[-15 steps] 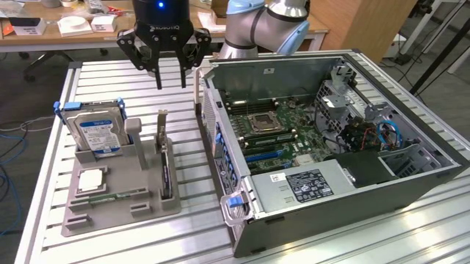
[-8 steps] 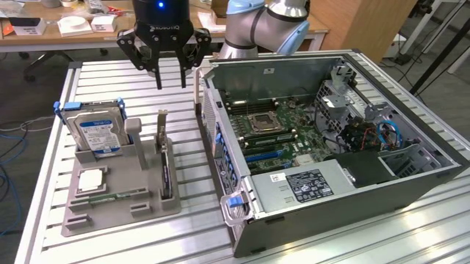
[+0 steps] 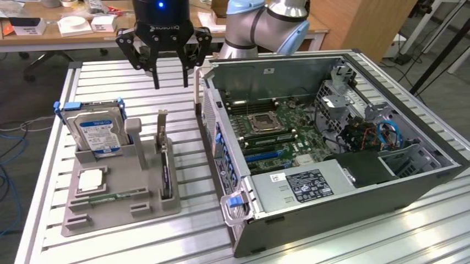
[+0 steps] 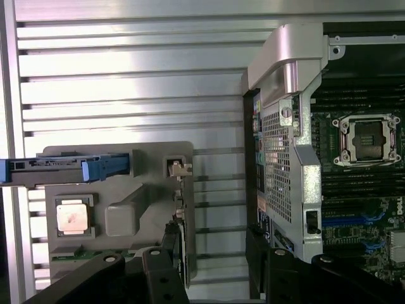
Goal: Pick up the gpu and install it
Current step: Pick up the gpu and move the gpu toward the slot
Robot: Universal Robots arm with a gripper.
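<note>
The gripper [image 3: 170, 83], lettered ROBOTIQ, is hanging with its fingers spread and nothing between them. The gpu [image 3: 166, 169] is standing on edge in the grey holder [image 3: 110, 219] beside the case [image 3: 331, 223], below the gripper and apart from it, showing little of its face. The drive [image 3: 98, 132] is wearing a blue-white label and the power supply a sticker [image 3: 307, 184], both carrying print too small to read.

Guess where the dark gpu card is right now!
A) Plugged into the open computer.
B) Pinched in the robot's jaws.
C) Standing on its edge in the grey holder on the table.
C: the gpu stands on its edge in a slot of the grey holder on the table, and the jaws are open with nothing between them.
</note>
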